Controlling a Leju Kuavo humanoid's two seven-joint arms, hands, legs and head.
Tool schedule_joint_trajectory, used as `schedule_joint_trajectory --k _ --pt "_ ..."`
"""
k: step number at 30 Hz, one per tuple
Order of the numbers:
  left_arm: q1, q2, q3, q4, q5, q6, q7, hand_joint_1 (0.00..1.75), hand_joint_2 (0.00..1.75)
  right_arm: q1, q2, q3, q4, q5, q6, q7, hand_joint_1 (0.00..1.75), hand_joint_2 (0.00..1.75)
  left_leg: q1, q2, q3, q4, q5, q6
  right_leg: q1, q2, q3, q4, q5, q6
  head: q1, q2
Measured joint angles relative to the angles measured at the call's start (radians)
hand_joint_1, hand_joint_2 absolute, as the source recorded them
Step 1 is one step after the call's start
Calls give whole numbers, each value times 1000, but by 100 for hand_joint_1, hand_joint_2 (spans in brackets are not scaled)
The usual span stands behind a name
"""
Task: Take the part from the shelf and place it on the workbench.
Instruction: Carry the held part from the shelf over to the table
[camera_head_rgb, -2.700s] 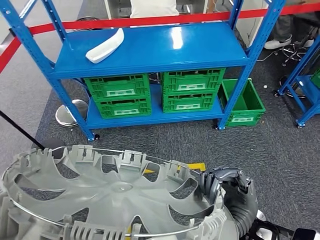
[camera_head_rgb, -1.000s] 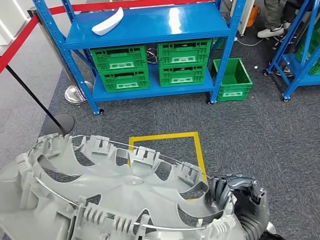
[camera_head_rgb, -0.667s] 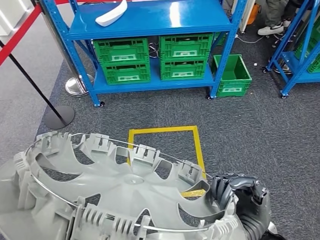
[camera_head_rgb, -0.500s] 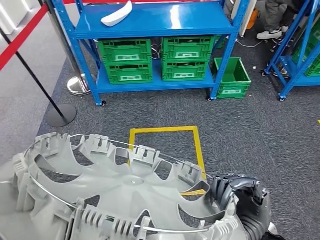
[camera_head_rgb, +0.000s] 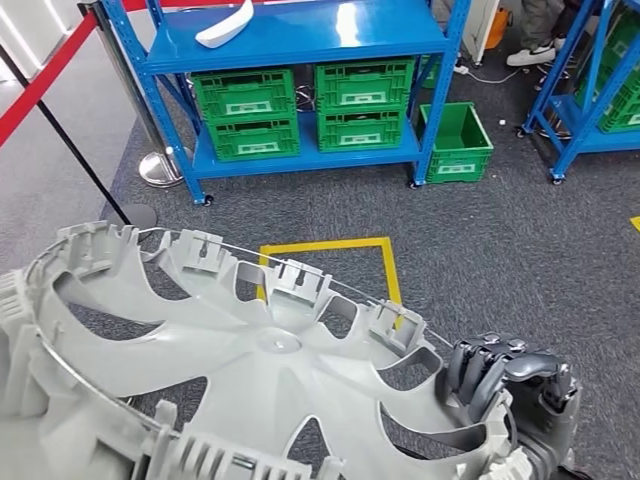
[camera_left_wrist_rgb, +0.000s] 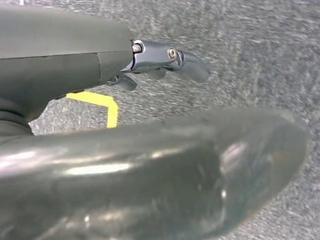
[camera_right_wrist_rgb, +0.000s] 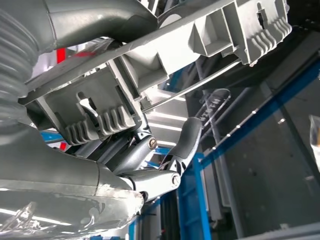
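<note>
Large grey wheel-cover part (camera_head_rgb: 249, 370) across the near foreground, carried above dark carpet (camera_head_rgb: 513, 250), well apart from the blue shelf (camera_head_rgb: 302, 40) at the far side. Right hand (camera_head_rgb: 513, 385) clasping the part's near-right rim, fingers (camera_head_rgb: 472, 365) curled over the edge; same rim (camera_right_wrist_rgb: 181, 45) against that hand in its wrist view. Left hand (camera_left_wrist_rgb: 113, 75) over the carpet, fingers extended, holding nothing. Yellow floor square (camera_head_rgb: 343, 262) beyond the part. Green crates (camera_head_rgb: 302, 105) on the lower shelf; white piece (camera_head_rgb: 225, 24) on top.
</note>
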Motion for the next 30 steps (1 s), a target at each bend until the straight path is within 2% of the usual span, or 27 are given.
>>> schedule_joint_trajectory --k 1,2,3,4,5,6,7,8,9,10,11,17,20,21,22,23,24,25,26,27,28,30 --pt "-1 0 0 0 0 0 0 0 0 -1 3 -1 -1 0 2 0 175 175 0 0 -17 67 -51 -3 1 0 -15 0 13 -3 -1 0" --pt "-1 1 0 0 0 0 0 0 0 -2 4 -2 -2 -1 4 0 175 175 1 0 -29 130 -82 -5 1 0 -31 1 26 -4 -1 0" --pt "-2 1 0 0 -1 0 0 0 0 -3 5 -2 -2 -1 6 0 175 175 1 0 -31 175 -89 -5 2 0 -48 1 39 -3 -1 0" --pt "-3 1 0 0 -1 0 0 0 0 -4 6 -3 -2 -2 8 0 175 175 1 0 -18 190 -73 -4 2 0 -65 2 51 -3 -1 0" --pt "-4 1 0 0 -1 0 0 0 0 -6 7 -3 -2 -3 10 0 175 175 0 0 9 173 -44 -1 3 0 -81 2 64 -2 -1 0" --pt "-5 2 0 0 -2 0 0 0 0 -8 7 -4 -2 -4 11 0 175 175 0 0 53 125 -19 3 4 0 -94 2 76 0 -1 0" --pt "-7 3 0 0 -2 0 0 0 0 -10 8 -5 -3 -4 13 0 175 175 -1 0 114 53 -7 9 5 0 -106 3 87 2 -1 0" --pt "-10 3 0 0 -2 0 0 0 0 -11 8 -6 -5 -5 15 0 175 175 -2 -1 172 -27 -12 14 7 0 -115 5 99 5 -1 0" --pt "-14 4 0 0 -3 0 1 0 0 -13 9 -8 -7 -6 16 0 175 175 -4 -1 215 -90 -22 18 8 -2 -122 5 110 9 -1 0" --pt "-16 4 0 0 -4 0 1 0 0 -14 10 -9 -9 -7 18 0 175 175 -5 -2 241 -132 -32 21 10 -3 -127 6 119 13 0 0" --pt "-18 4 -1 0 -5 0 1 0 0 -15 10 -10 -9 -7 18 0 175 175 -5 -2 244 -147 -37 23 9 -4 -131 5 126 15 0 0" --pt "-19 4 -1 0 -5 0 2 0 0 -16 10 -11 -10 -7 19 0 175 175 -6 -3 237 -145 -35 24 9 -5 -133 3 133 17 0 0" --pt "-17 4 -1 0 -5 0 2 0 0 -17 10 -11 -10 -7 19 0 175 175 -8 -3 231 -142 -31 29 7 -5 -135 0 140 20 -1 0" --pt "-16 3 -1 0 -5 0 2 0 0 -16 10 -13 -10 -7 20 0 175 175 -7 -1 222 -143 -21 36 6 -4 -142 10 124 25 0 0" --pt "-14 3 -1 0 -6 0 3 0 0 -15 10 -14 -10 -8 21 0 175 175 -6 1 202 -143 -1 43 5 -3 -161 82 66 33 2 0" --pt "-12 2 -1 0 -7 0 4 0 0 -14 10 -16 -10 -8 23 0 175 175 -4 3 167 -140 28 48 4 -2 -159 149 30 40 4 0" --pt "-11 1 -1 0 -8 0 6 0 0 -14 10 -18 -10 -8 24 0 175 175 -3 4 127 -134 60 51 3 -1 -130 183 -4 45 6 0" --pt "-11 1 -1 0 -10 -1 7 0 0 -14 10 -18 -10 -8 26 1 175 175 -3 4 91 -125 85 47 2 -1 -76 183 -30 47 8 0" --pt "-11 1 -1 0 -10 -1 9 0 0 -14 10 -18 -10 -8 28 0 175 175 -4 3 65 -115 102 42 3 0 -5 107 -19 45 7 0" --pt "-10 0 -1 0 -11 -1 9 0 0 -14 10 -19 -10 -8 29 1 175 175 -6 2 54 -109 112 37 4 0 41 39 -30 42 7 0" --pt "-10 0 -1 0 -11 -1 9 0 0 -13 10 -19 -10 -8 29 1 175 175 -6 2 48 -106 121 32 6 1 58 6 -44 37 8 0" --pt "-8 -1 -1 0 -11 -1 9 0 0 -10 10 -19 -10 -8 29 0 175 175 -5 1 40 -105 137 22 7 0 44 0 -36 22 9 0"
